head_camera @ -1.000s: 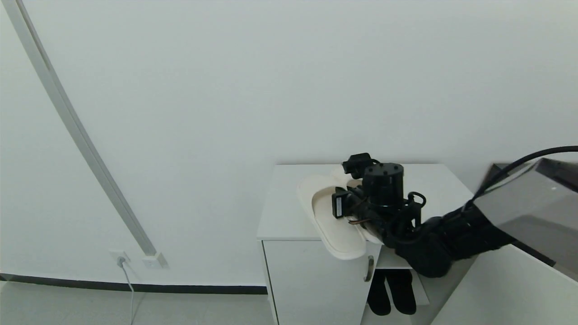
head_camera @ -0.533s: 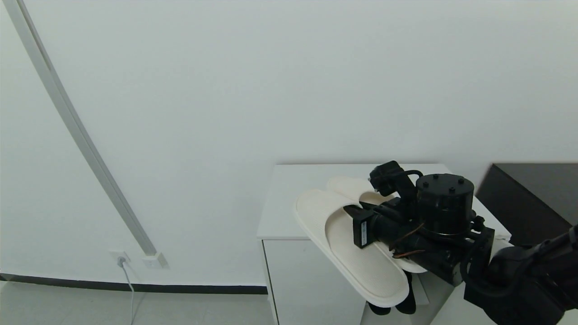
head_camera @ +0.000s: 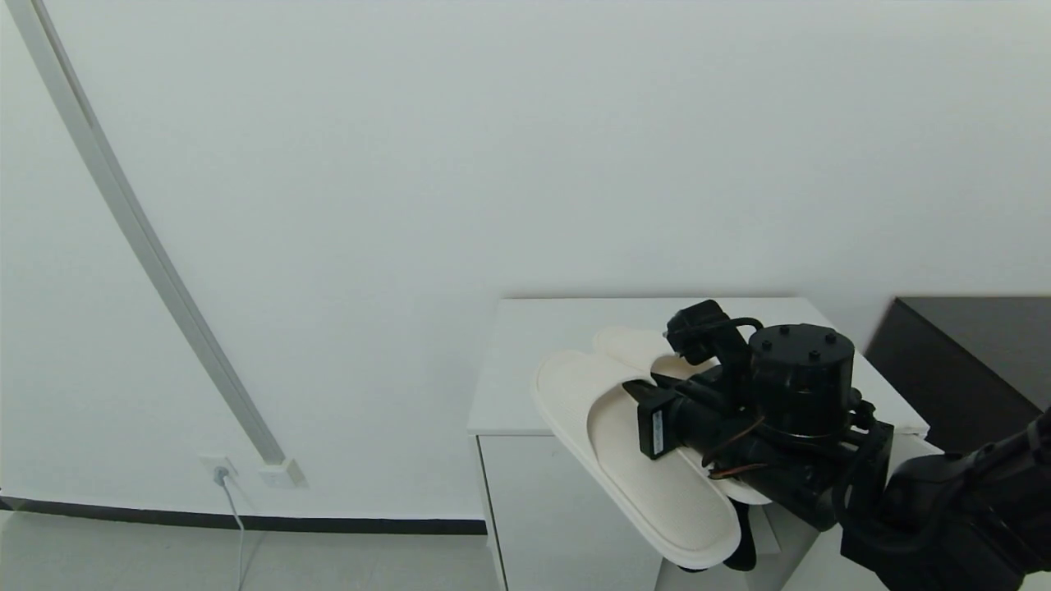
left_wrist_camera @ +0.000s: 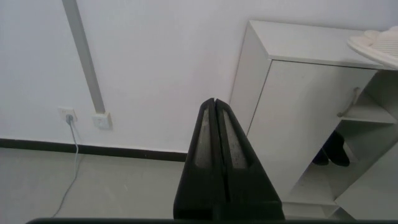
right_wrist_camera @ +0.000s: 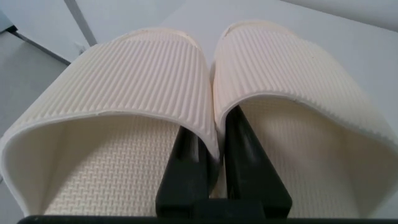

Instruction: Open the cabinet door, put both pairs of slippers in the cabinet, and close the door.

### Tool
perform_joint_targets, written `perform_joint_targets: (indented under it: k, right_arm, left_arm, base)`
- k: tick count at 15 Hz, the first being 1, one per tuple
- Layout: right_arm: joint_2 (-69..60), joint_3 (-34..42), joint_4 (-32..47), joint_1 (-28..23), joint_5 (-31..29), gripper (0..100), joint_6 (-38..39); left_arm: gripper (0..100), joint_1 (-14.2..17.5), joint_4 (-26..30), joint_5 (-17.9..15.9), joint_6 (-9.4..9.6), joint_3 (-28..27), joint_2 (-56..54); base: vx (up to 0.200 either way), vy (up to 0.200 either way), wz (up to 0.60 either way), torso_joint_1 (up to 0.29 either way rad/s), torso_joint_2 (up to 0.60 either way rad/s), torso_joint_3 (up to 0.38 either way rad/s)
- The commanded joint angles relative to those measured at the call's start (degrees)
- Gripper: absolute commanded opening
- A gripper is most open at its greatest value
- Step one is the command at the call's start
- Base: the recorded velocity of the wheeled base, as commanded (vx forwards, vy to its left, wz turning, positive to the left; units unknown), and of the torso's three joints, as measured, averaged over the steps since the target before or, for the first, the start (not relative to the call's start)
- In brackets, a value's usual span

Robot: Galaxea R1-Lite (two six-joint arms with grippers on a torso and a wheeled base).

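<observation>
Right-wrist view: pincer (right_wrist_camera: pixel 216 142) tight on slippers (right_wrist_camera: pixel 155 81)

Bright, even, diffuse light from above, leaving the matte white wall (head_camera: pixel 525 139) flat and uniform, with just a faint grey shadow line along the back edge of the white box-shaped cabinet (head_camera: pixel 534 369) at lower centre of the head view. Deeper shade inside the open compartment around the black pair of slippers (left_wrist_camera: pixel 333 151), and in the hollows under the straps of the ribbed cream foam slippers (right_wrist_camera: pixel 155 81). Wide-lens bowing toward the left edge of the head view, curving the pale grey wall trunking (head_camera: pixel 139 238).
</observation>
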Motion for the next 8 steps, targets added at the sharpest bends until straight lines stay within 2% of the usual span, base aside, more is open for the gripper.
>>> perform_joint_targets:
  k: [1, 8]
  right_arm:
    - [0.62, 0.03, -0.04, 0.18, 0.01, 0, -0.01]
    - [0.71, 1.43, -0.04, 0.97, -0.17, 0, 0.08]
  left_arm:
    - [0, 0.0, 0.0, 0.04, -0.08, 0.01, -0.01]
    - [0, 0.0, 0.0, 0.04, -0.08, 0.01, -0.01]
  base:
    - [-0.2, 0.0, 0.0, 0.012, 0.01, 0.007]
    - [-0.2, 0.0, 0.0, 0.004, 0.01, 0.003]
